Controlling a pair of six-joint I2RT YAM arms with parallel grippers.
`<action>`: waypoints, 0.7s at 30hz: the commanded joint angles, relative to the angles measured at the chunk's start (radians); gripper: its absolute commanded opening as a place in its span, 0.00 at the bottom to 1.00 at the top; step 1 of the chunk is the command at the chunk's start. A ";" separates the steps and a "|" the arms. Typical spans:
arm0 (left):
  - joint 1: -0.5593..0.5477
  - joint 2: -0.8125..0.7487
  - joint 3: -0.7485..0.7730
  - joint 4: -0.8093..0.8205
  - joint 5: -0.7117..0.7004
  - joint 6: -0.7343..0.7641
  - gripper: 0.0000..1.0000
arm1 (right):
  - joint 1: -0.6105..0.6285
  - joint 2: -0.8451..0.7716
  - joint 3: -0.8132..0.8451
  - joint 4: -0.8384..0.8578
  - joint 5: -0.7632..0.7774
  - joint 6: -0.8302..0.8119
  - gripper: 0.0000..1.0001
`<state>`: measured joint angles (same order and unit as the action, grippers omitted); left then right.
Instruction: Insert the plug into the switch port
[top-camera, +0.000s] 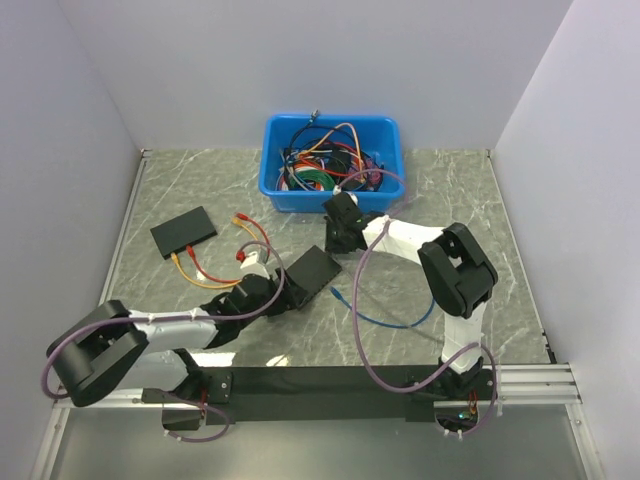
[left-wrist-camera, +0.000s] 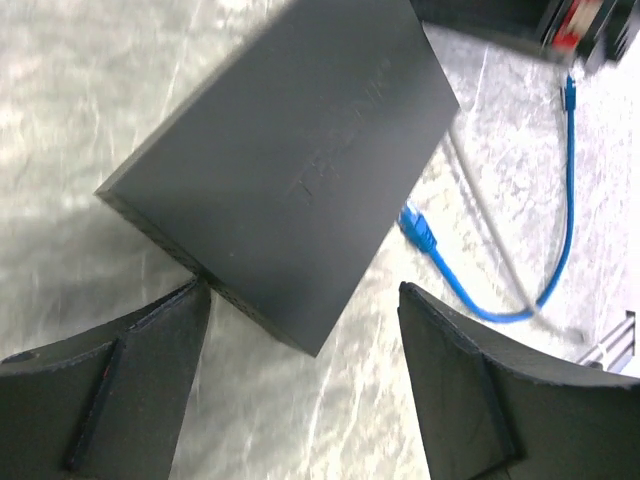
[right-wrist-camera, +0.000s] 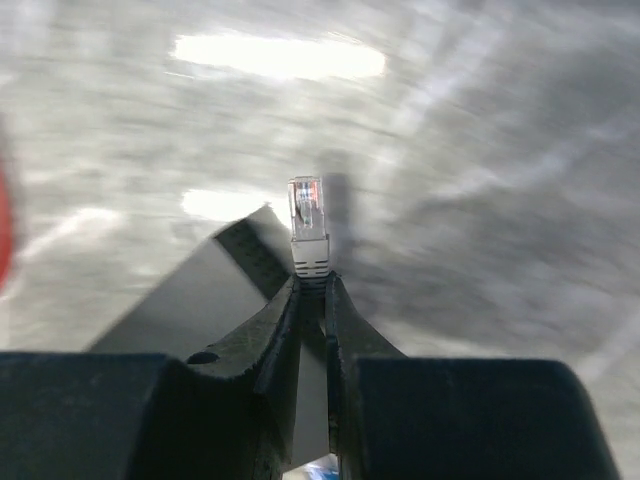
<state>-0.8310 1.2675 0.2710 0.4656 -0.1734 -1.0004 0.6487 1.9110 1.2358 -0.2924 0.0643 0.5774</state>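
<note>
A flat black switch (top-camera: 315, 272) lies on the marble table, between the two arms. In the left wrist view the switch (left-wrist-camera: 290, 170) has its near corner between the wide-apart fingers of my open left gripper (left-wrist-camera: 305, 300); the left finger (left-wrist-camera: 150, 360) meets the switch's edge. I cannot make out the switch port on any edge. My right gripper (top-camera: 340, 235) hovers just beyond the switch. In the right wrist view it (right-wrist-camera: 312, 285) is shut on the plug (right-wrist-camera: 307, 215), whose clear tip sticks out past the fingertips. The blue cable (top-camera: 395, 320) loops over the table to the right.
A second black switch (top-camera: 184, 231) with red and yellow cables (top-camera: 215, 275) lies at the left. A blue bin (top-camera: 330, 160) full of mixed cables stands at the back. The blue cable's other end (left-wrist-camera: 420, 230) rests on the table by the near switch.
</note>
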 joint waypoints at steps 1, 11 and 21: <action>-0.019 -0.039 0.011 -0.071 0.009 -0.052 0.82 | 0.077 0.002 0.050 0.079 -0.243 0.013 0.00; -0.017 -0.268 -0.032 -0.278 -0.055 -0.058 0.85 | 0.169 0.054 0.132 0.035 -0.304 0.016 0.00; -0.019 -0.560 0.062 -0.682 -0.129 -0.011 0.97 | 0.193 -0.009 0.140 -0.119 -0.045 -0.045 0.00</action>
<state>-0.8501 0.7818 0.2558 -0.1394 -0.2470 -1.0328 0.8227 1.9633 1.3548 -0.3168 -0.0193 0.5480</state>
